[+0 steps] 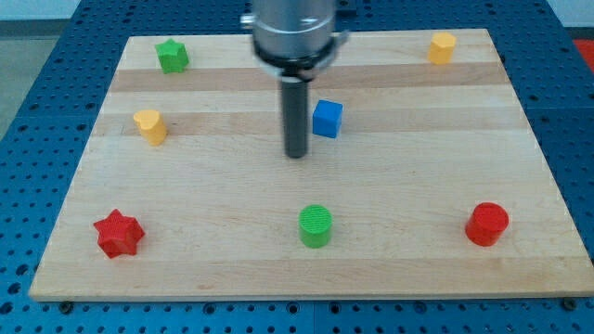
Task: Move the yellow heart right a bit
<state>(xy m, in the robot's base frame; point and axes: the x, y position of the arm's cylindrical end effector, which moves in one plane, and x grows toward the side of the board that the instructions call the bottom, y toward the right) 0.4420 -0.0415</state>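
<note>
The yellow heart (149,125) lies on the wooden board (213,195) at the view's left, about mid-height. My tip (296,154) is near the board's middle, well to the right of the yellow heart and not touching it. A blue cube (327,119) sits just up and to the right of my tip, a small gap apart.
A green star (172,56) is at the top left, a yellow hexagon (442,46) at the top right. A red star (118,233) is at the bottom left, a green cylinder (315,225) at the bottom middle, a red cylinder (486,224) at the bottom right.
</note>
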